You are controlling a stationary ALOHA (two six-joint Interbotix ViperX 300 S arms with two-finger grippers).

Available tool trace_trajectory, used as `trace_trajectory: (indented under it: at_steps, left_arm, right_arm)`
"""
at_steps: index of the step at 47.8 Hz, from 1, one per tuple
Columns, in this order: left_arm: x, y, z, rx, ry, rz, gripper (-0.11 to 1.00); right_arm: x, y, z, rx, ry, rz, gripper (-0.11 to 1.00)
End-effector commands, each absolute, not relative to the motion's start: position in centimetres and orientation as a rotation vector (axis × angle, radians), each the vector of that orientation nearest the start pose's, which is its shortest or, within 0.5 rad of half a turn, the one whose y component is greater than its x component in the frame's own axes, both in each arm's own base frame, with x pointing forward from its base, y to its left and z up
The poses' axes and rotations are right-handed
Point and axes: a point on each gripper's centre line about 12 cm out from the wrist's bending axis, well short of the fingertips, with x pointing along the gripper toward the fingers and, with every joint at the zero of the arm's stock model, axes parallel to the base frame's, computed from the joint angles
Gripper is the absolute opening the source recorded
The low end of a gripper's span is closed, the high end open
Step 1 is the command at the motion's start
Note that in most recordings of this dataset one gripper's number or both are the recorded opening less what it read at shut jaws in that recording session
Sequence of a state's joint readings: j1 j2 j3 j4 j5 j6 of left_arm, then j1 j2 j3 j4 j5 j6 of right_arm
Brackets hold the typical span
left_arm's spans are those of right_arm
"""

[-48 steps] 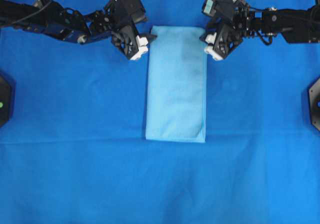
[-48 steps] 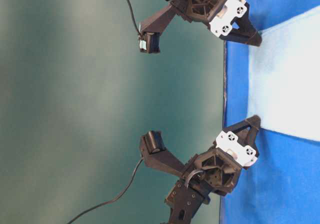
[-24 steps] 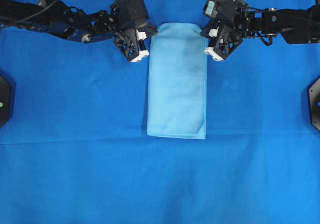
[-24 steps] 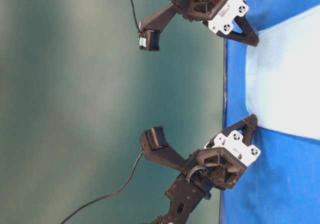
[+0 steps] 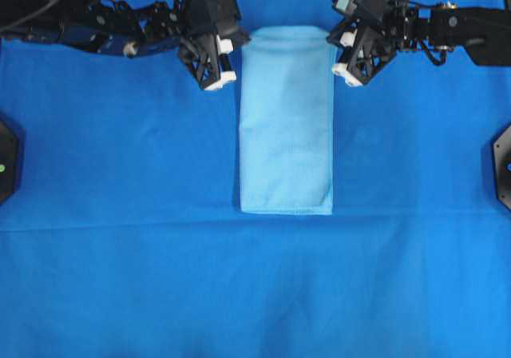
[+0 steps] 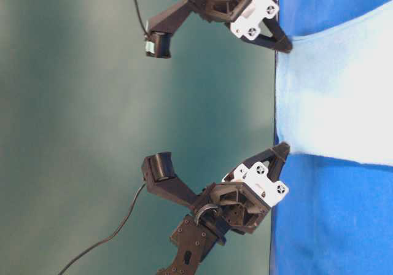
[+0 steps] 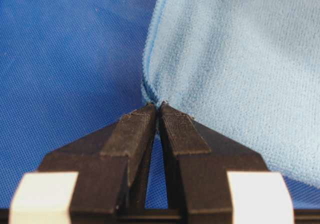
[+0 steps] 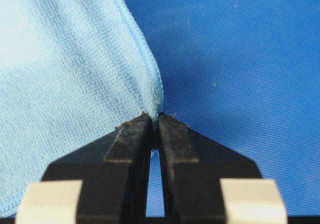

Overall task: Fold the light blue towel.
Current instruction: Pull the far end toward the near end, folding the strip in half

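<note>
Overhead hides it — wrist views show both fingers (image 7: 159, 115) (image 8: 152, 125) pinching the light blue towel (image 5: 286, 118).

Work surface: a deep royal-blue sheet (image 5: 144, 278) covers the whole table, with a faint crease running left to right.
Backdrop: a plain dull-green wall (image 6: 73, 127) behind the far edge.
Light: even, soft, without hard shadows.
</note>
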State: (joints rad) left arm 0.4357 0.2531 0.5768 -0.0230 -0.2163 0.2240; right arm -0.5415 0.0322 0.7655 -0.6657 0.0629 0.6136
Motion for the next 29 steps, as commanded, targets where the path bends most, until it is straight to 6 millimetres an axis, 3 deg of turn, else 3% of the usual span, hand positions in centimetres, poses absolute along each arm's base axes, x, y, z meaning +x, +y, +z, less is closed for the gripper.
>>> trace_trajectory:
  at_steps: [1, 9, 16, 29]
  left_arm:
    - [39.4, 18.6, 13.0, 0.076, 0.604, 0.372, 0.05]
    - [39.4, 18.0, 13.6, 0.085, 0.594, 0.358, 0.05]
    - [39.5, 16.2, 14.8, 0.104, 0.579, 0.320, 0.05]
    - [39.2, 9.6, 17.2, 0.130, 0.542, 0.185, 0.05]
  right_arm:
    - [30.5, -18.8, 13.3, 0.160, 0.814, -0.528, 0.05]
    - [30.6, -17.8, 14.0, 0.152, 0.812, -0.518, 0.05]
    - [30.6, -15.8, 15.6, 0.138, 0.814, -0.508, 0.05]
    - [30.2, -9.7, 17.8, 0.111, 0.853, -0.440, 0.05]
